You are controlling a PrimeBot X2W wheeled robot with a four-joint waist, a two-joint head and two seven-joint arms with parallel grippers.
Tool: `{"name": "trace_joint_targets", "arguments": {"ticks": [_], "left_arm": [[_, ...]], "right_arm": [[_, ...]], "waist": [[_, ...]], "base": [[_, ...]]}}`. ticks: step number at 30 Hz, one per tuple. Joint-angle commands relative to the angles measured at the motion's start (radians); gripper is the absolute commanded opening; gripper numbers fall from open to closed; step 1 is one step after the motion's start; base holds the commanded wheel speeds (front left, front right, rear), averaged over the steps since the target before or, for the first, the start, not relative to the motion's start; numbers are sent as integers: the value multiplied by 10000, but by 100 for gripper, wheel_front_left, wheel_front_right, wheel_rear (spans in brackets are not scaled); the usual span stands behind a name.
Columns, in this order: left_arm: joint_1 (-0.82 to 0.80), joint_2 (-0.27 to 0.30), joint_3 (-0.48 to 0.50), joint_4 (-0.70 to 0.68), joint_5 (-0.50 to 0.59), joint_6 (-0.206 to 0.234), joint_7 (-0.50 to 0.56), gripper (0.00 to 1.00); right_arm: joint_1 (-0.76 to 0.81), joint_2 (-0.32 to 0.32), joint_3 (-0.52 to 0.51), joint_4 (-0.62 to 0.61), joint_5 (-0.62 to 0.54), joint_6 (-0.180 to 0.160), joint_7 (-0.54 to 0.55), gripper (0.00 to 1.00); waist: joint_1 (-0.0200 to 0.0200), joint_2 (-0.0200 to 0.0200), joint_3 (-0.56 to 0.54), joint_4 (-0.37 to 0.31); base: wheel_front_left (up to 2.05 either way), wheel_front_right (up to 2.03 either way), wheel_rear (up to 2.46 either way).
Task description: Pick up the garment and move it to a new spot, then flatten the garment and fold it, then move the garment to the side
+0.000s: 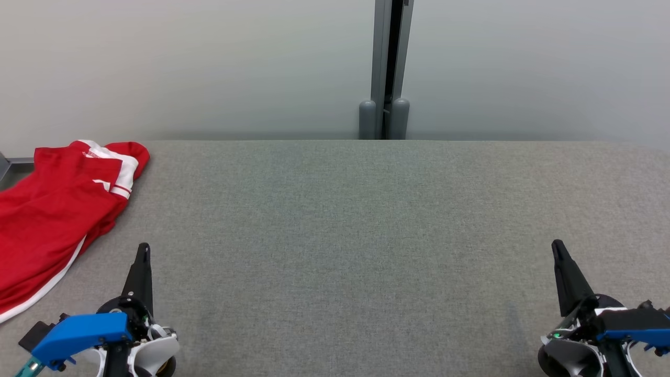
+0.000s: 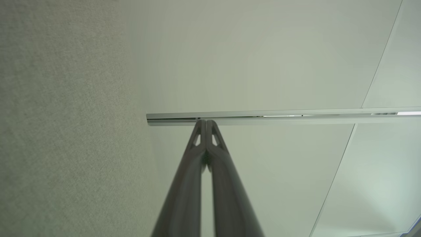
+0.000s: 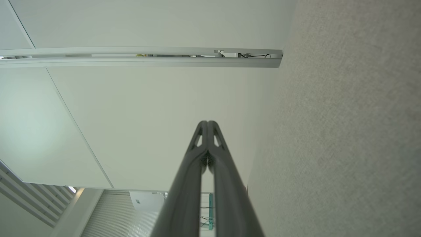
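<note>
A red garment (image 1: 52, 209) with white trim lies bunched at the far left of the grey cloth-covered table (image 1: 366, 235), partly running off the head view's left edge. My left gripper (image 1: 143, 248) rests at the lower left, shut and empty, its tip just right of the garment's lower edge and apart from it. At the lower right my right gripper (image 1: 557, 245) is also shut with nothing in it. In the left wrist view the left gripper (image 2: 206, 121) has its tips pressed together; the right wrist view shows the right gripper (image 3: 208, 122) the same.
Pale partition panels stand behind the table, joined by a grey vertical post (image 1: 390, 68). The table's far edge runs just below the post's foot. Both wrist views look past the table surface (image 2: 59, 131) at those panels.
</note>
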Motion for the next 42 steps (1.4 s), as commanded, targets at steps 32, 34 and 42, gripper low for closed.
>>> {"name": "trace_joint_targets", "arguments": {"ticks": [32, 34, 42], "left_arm": [[455, -20, -881, -395, 2699, 107, -1232, 100], [450, -17, -950, -463, 3107, 176, -1313, 100], [513, -11, -1334, -641, 4905, 392, -1616, 100]], "right_arm": [[469, 43, 298, -270, -2859, -8, -1233, 100], [473, 41, 350, -368, -3350, -8, -1313, 100], [586, 32, 678, -638, -5411, -6, -1616, 100]], "waist": [[0, 0, 54, 12], [0, 0, 62, 14], [0, 0, 85, 22]], "base": [[0, 0, 0], [0, 0, 0], [0, 0, 0]]}}
